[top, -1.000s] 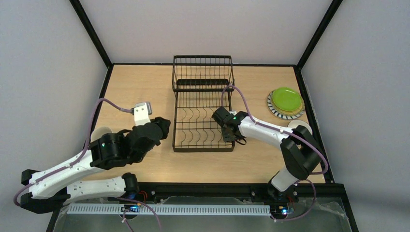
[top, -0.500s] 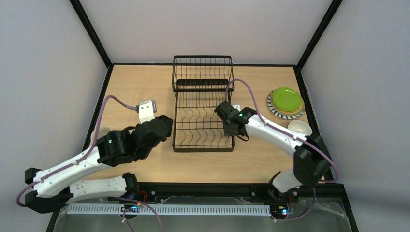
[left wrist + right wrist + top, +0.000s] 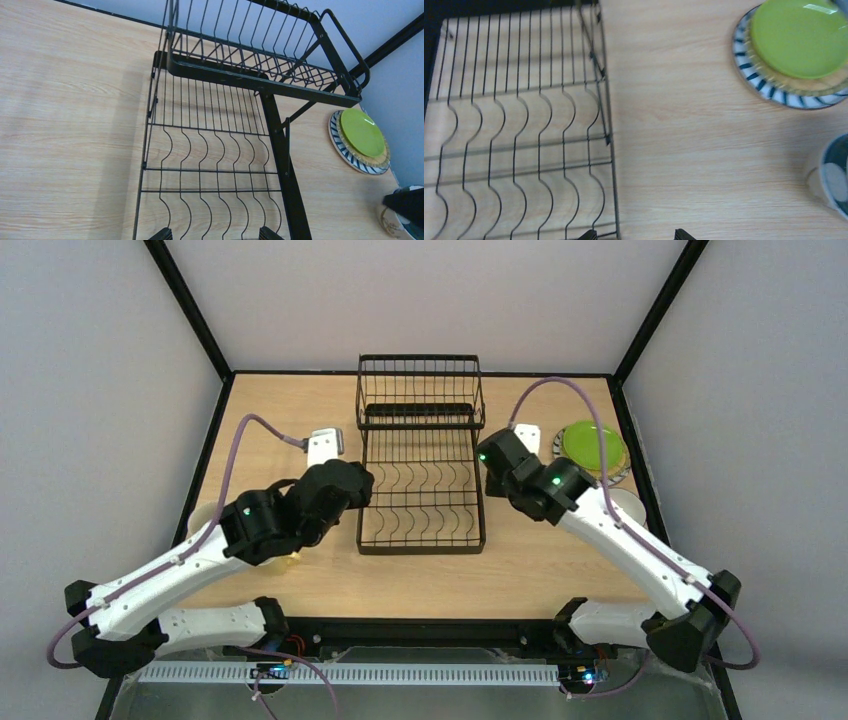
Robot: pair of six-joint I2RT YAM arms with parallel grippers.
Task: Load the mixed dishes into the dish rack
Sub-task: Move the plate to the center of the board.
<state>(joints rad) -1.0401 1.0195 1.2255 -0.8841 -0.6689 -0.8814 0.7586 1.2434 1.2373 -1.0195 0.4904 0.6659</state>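
Lime green round plate (image 3: 796, 37) atop tan plate (image 3: 804, 84) atop striped-rim white plate (image 3: 744, 65), right edge of wooden table (image 3: 290, 420); left gripper (image 3: 215, 234), right gripper (image 3: 634, 235): jaws apart, empty

No lettering, label or number is legible anywhere; the print on the mug (image 3: 387, 222) is too small.

Dish rack (image 3: 420, 423) stands centre; lime green plate (image 3: 592, 445) lies right of it.

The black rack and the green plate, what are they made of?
The rack looks like thin metal wire with a matte black coating: slim bent rods, no shine. The lime green plate could be glazed ceramic or glossy plastic; a bright glare spot shows a smooth finish.
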